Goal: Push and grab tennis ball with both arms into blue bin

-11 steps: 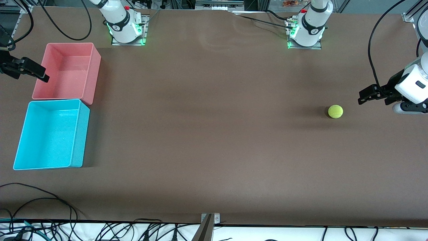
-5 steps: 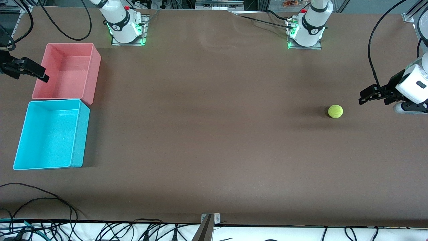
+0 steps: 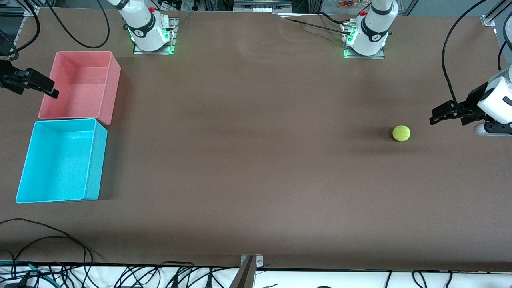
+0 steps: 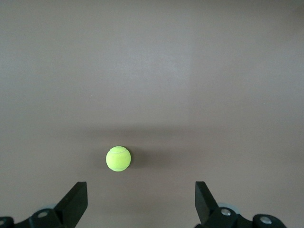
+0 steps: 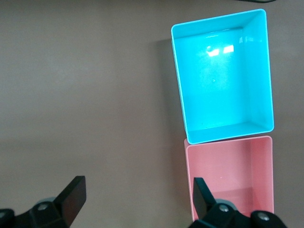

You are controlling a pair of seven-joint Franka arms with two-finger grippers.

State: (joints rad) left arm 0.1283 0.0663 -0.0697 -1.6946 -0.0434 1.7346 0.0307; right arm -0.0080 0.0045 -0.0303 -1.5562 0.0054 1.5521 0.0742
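The yellow-green tennis ball (image 3: 401, 133) lies on the brown table toward the left arm's end, also seen in the left wrist view (image 4: 118, 158). My left gripper (image 3: 446, 118) hangs open over the table just past the ball at that end. Its fingers (image 4: 76, 202) are spread wide with nothing between them, and the ball is apart from them. The blue bin (image 3: 60, 160) stands at the right arm's end, its inside bare (image 5: 223, 76). My right gripper (image 3: 35, 90) hovers open high above the pink bin's edge.
A pink bin (image 3: 80, 84) of like size stands against the blue bin, farther from the front camera (image 5: 232, 175). Both arm bases (image 3: 150, 32) (image 3: 366, 36) are bolted along the table's back edge. Black cables hang off the table's front edge (image 3: 48, 240).
My left gripper has stayed in place. The ball, both bins and the right gripper have not moved.
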